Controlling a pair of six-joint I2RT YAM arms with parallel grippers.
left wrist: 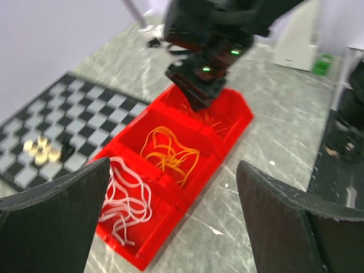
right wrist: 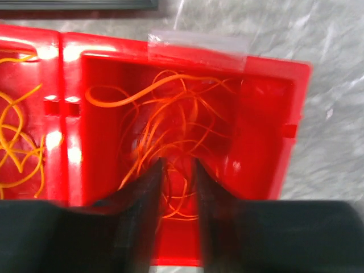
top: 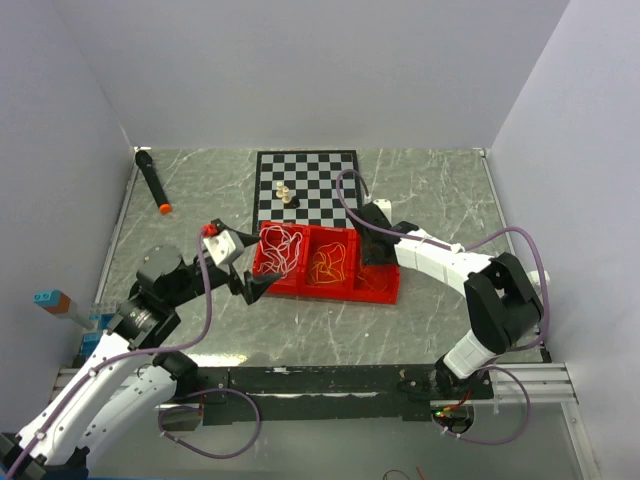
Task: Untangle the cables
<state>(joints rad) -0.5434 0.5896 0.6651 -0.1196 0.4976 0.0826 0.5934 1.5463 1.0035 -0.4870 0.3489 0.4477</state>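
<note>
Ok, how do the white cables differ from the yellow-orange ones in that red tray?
The white cables fill the left end compartment of the red tray; the yellow-orange cables lie in the middle one. The white strands look broader and more densely packed; the yellow-orange strands look thinner, in looser loops. Both are tangled heaps lying loose in that tray.

I find no writing, label, brand, number or sign that I can read in any of my views; the pale strip of tape on the rim of the red tray is blurred and shows no letters I can make out
</note>
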